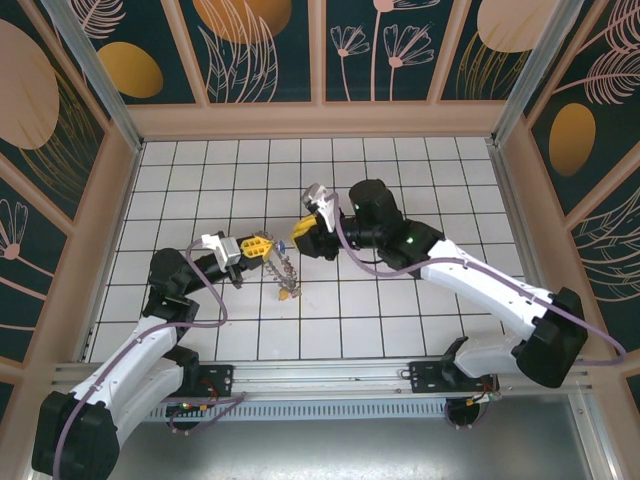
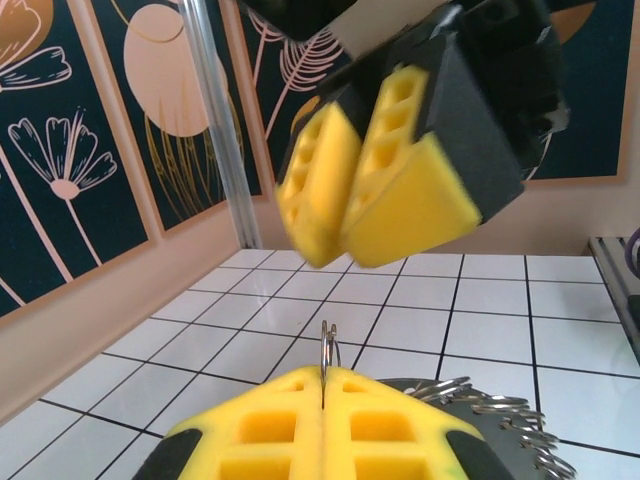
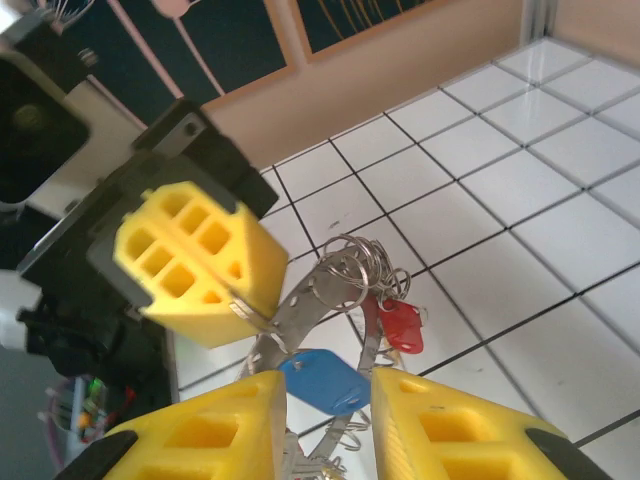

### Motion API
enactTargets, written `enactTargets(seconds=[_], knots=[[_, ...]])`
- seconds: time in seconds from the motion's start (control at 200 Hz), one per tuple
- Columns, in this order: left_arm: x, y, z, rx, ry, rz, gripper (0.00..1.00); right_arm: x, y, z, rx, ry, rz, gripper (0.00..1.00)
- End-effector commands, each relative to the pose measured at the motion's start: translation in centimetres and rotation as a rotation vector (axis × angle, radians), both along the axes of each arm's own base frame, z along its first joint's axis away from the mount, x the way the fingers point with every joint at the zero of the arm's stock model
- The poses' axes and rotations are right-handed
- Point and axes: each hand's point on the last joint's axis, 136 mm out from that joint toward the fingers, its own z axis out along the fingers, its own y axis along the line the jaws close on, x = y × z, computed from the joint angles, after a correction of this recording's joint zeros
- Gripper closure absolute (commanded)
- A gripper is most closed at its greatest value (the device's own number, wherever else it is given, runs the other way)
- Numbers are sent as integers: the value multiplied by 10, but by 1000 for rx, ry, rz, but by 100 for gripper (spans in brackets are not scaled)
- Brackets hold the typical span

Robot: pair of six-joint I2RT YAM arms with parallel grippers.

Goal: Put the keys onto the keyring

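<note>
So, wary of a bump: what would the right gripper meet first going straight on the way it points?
The right gripper would likely meet the blue key between its fingers first, then the keyring held by the left gripper.

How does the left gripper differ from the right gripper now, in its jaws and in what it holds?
The left gripper is shut; the right gripper stands open. The left gripper pinches a small wire ring on the metal band of the keyring; the right gripper clamps nothing that I can see, the blue key merely showing in its gap. Both have yellow finger pads and face each other closely.
</note>
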Motion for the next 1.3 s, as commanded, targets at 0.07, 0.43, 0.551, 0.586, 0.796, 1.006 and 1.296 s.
enactTargets(seconds=[0.07, 0.43, 0.551, 0.586, 0.796, 1.006, 1.296], knots=[[-16, -4, 14, 13, -111, -75, 100, -33, -9, 13, -13, -495, 212, 72], [-28, -10, 11, 76, -145, -159, 100, -37, 7, -6, -99, -539, 364, 69], [-29, -11, 12, 76, -146, -171, 100, -35, 13, -7, -99, -532, 370, 71], [-28, -11, 10, 77, -141, -174, 100, -35, 15, -7, -97, -531, 371, 71], [-29, -14, 10, 76, -142, -183, 100, -35, 23, -15, -97, -509, 375, 78], [-28, -14, 11, 71, -141, -175, 100, -34, 28, -23, -105, -484, 382, 82], [-26, -14, 8, 59, -125, -161, 100, -32, 30, -25, -96, -475, 372, 94]])
